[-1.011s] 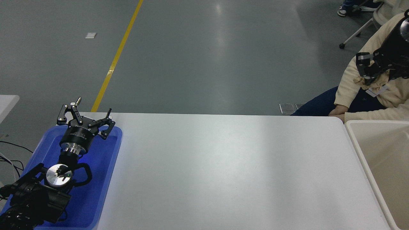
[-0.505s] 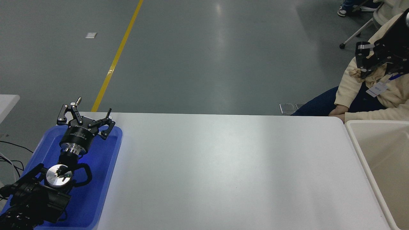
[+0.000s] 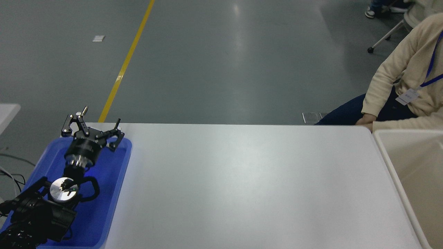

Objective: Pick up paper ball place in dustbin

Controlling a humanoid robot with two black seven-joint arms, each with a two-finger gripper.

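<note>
Gone from the upper right since half a second ago: the right arm and its end effector, which then hung in front of the seated person, are out of view. No clear shift of the whole scene, the bench's far edge sitting about as high in the picture as before.

Floor [image 3: 221,58]: grey, glossy, crossed by a yellow line [image 3: 126,62] running from the top edge down to the bench's far left corner.

Bench [image 3: 249,186]: white, rectangular, filling the lower middle; its surface is bare between the tray and the bin.

Dustbin [image 3: 389,162]: cream-white, thick rounded rim, smooth beige inside, standing against the bench's right end and cut off by the picture's right and bottom edges. Nothing can be made out in the part of its inside that shows.

Person [image 3: 408,76]: seated at the far right, cream sweater, dark trousers, blue lanyard with a tag; one hand [image 3: 366,120] rests just beyond the bench's far right corner.

Tray [image 3: 110,193]: shallow, blue, at the bench's left end.

Left arm [image 3: 38,214]: black, parked over the tray at the lower left.

Left end effector [image 3: 91,126]: fingers spread wide apart, holding nothing, above the tray's far edge.

Paper ball: not visible anywhere in this view.
</note>
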